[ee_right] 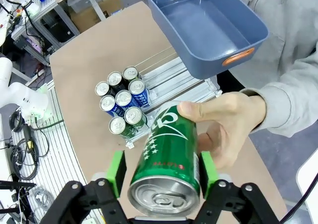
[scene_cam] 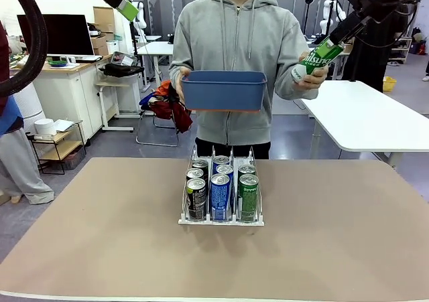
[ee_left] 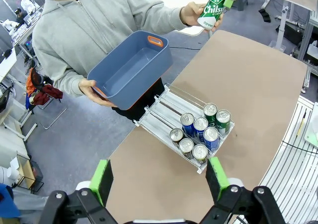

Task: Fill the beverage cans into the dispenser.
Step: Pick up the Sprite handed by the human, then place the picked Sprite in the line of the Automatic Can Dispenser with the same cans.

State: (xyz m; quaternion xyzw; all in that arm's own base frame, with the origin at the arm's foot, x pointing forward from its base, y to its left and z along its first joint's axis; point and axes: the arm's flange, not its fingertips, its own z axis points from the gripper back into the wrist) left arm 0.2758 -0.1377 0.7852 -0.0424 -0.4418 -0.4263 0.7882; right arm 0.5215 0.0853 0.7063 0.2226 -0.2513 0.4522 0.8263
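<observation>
Right gripper (ee_right: 160, 177) is clamped on a green can (ee_right: 169, 157), up in the air off the desk's far right side, and the person's hand (ee_right: 226, 129) has hold of that same can too. Their other hand (ee_left: 94, 91) carries a blue bin (scene_cam: 223, 90) above the dispenser (scene_cam: 222, 216). The dispenser sits mid-desk (scene_cam: 100, 235) with eight cans (scene_cam: 220, 196) in it, three each in the left and middle lanes and two in the right. Left gripper (ee_left: 159, 177) hangs high above with its fingers spread apart, nothing between them.
</observation>
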